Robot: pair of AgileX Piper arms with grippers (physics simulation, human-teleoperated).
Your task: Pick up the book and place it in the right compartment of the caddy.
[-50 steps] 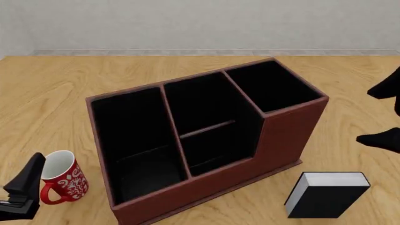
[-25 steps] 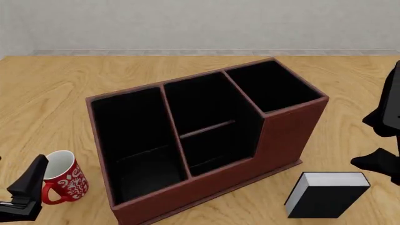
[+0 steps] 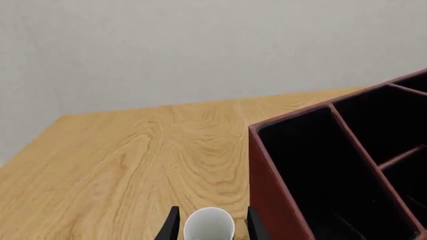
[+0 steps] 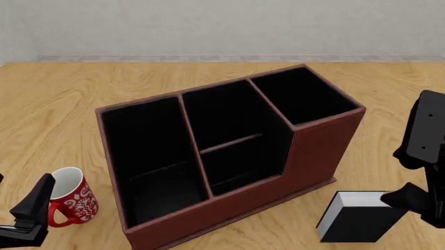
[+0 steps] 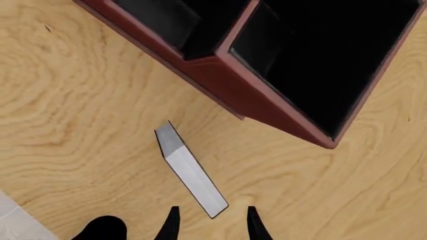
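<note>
Book [image 4: 358, 219], black with white page edges, upright on wooden surface [image 4: 62, 104] just in front of caddy [image 4: 313, 151], below right compartment [image 4: 303, 96]; far corner hidden behind right tool [image 5: 210, 222]. Right tool above book, fingers spread, only tips visible in wrist view, mostly cut off at front view's edge. Left tool [image 3: 210, 227] spread, left of red-and-white mug [image 4: 70, 200], contact unclear; mug cropped in wrist view.
</note>
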